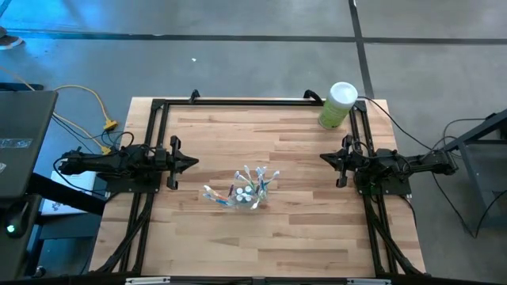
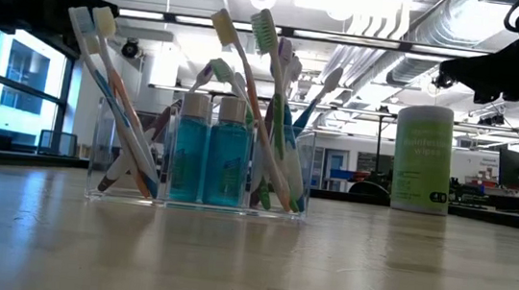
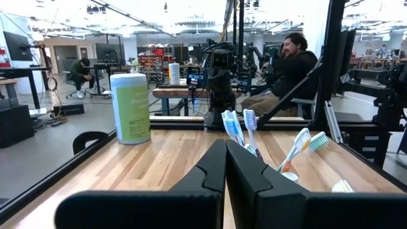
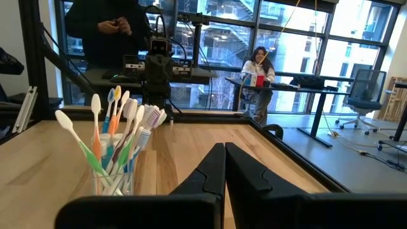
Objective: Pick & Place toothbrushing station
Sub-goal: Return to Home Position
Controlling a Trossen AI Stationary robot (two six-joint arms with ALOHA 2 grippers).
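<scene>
Near the middle of the light wooden table (image 1: 277, 229) stood a small clear plastic holder (image 2: 101, 138). It was full of thin toothbrushes in many colours (image 2: 245, 95). Their brush ends pointed up and leaned out every way. Two little teal bottles with white caps (image 2: 188, 162) stood straight up, side by side, in the holder too.

The left gripper (image 1: 192, 162) hung by the left side of the table, well apart from the holder. Its two dark fingers (image 3: 213, 172) were pressed together with nothing between them. The right gripper (image 1: 325, 157) hung by the right side, its fingers (image 4: 213, 172) pressed together too, and it held nothing.

A tall light-green can with a white lid (image 1: 338, 105) stood at the far right corner, near the right arm. Beyond the table, a person (image 3: 289, 63) sat in the room.
</scene>
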